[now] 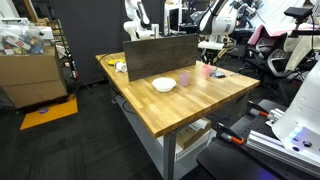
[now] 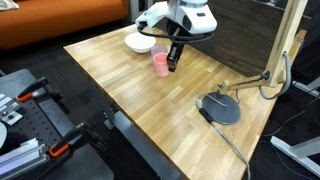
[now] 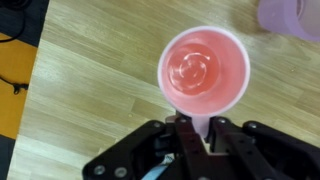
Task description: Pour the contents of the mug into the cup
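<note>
Pink mug [image 3: 205,70] held upright above bench [image 3: 90,70], jaws pinched narrow on its near side. Lilac cup [image 3: 290,15] stands apart. Grasp apparently made; carry and pour remain.

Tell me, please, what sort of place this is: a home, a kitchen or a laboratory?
Most likely a robotics laboratory or workshop. Another white robot arm stands behind the light wooden butcher-block table, and a brown cardboard box full of clutter stands to one side.
</note>
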`<state>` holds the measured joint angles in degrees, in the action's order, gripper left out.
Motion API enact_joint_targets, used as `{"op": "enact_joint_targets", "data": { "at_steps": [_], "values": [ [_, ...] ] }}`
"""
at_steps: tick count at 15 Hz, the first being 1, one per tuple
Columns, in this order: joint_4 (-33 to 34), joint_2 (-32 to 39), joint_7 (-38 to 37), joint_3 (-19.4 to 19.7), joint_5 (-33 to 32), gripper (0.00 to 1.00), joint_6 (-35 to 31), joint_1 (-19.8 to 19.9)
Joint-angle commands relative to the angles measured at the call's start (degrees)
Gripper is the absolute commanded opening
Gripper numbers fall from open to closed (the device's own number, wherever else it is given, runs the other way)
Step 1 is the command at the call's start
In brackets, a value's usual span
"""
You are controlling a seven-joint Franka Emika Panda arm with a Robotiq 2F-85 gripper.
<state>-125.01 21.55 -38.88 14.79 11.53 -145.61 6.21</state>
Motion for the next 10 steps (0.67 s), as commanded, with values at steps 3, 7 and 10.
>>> {"op": "enact_joint_targets", "data": {
  "at_steps": [3, 7, 10],
  "values": [
    [2.6, 0.3, -7.6, 0.8, -5.9, 0.04, 0.3, -3.5],
    [4.9, 1.2, -14.7, 2.0, -12.3, 0.04, 1.1, -6.8],
    [7.5, 2.1, -20.9, 2.6, -17.6, 0.04, 3.4, -8.8]
  ]
}}
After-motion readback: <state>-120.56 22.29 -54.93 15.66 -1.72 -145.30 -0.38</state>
